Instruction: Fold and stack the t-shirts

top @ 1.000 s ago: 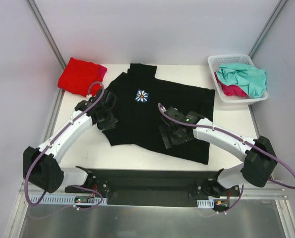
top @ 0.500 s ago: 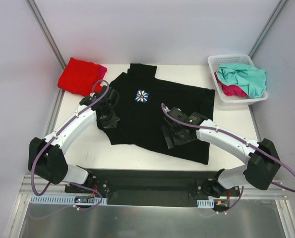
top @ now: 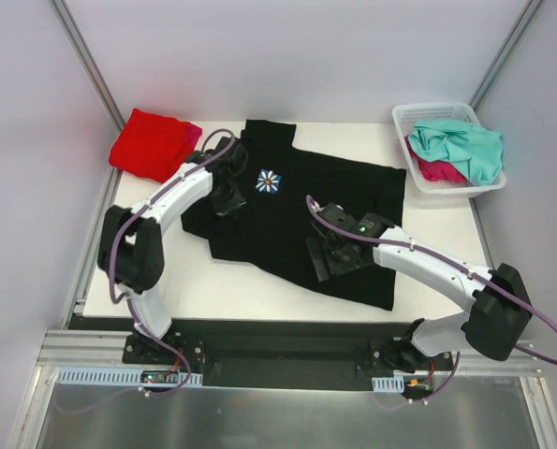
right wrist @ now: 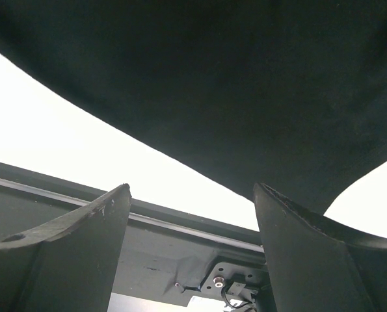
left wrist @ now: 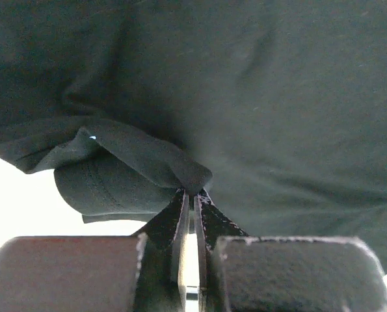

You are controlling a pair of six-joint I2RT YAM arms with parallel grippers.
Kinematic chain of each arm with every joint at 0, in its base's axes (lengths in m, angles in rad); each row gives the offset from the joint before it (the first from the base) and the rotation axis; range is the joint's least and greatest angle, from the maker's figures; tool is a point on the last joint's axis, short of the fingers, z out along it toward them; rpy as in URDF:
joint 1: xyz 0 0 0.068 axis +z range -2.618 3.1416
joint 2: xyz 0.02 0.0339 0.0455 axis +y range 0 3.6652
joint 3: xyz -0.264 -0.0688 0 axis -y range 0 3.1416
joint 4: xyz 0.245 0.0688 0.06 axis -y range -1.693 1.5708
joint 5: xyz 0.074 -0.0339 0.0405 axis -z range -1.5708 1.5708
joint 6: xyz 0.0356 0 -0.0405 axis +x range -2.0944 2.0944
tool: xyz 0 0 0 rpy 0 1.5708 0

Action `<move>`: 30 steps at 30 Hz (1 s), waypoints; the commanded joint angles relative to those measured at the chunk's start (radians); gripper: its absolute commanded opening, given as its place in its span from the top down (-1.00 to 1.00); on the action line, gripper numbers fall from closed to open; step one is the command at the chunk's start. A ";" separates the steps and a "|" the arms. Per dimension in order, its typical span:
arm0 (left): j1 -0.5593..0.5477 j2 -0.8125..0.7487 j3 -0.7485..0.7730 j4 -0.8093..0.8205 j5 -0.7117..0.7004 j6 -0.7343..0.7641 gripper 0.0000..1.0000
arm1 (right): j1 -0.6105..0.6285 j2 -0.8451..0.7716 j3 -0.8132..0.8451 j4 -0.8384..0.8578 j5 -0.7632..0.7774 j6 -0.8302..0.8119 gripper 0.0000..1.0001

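the black t-shirt lies spread across the middle of the table, its daisy print facing up. the left fingers are clenched on a bunched fold at its left edge, near the print. the right fingers stand wide apart over the shirt's near part, grasping nothing. a folded red t-shirt sits at the far left corner. a teal t-shirt and a pink t-shirt lie in the basket at the far right.

White table, pale walls
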 commanded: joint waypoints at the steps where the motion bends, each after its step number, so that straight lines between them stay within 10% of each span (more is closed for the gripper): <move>1: -0.018 0.146 0.172 0.002 0.060 0.046 1.00 | -0.003 -0.063 -0.023 -0.020 0.000 -0.001 -0.60; 12: -0.023 0.075 0.126 -0.027 -0.007 0.048 0.03 | -0.003 -0.066 -0.035 -0.018 -0.015 -0.005 -0.59; 30: 0.019 -0.010 -0.071 0.010 -0.131 -0.004 0.12 | -0.005 -0.102 -0.077 -0.013 -0.015 -0.005 -0.59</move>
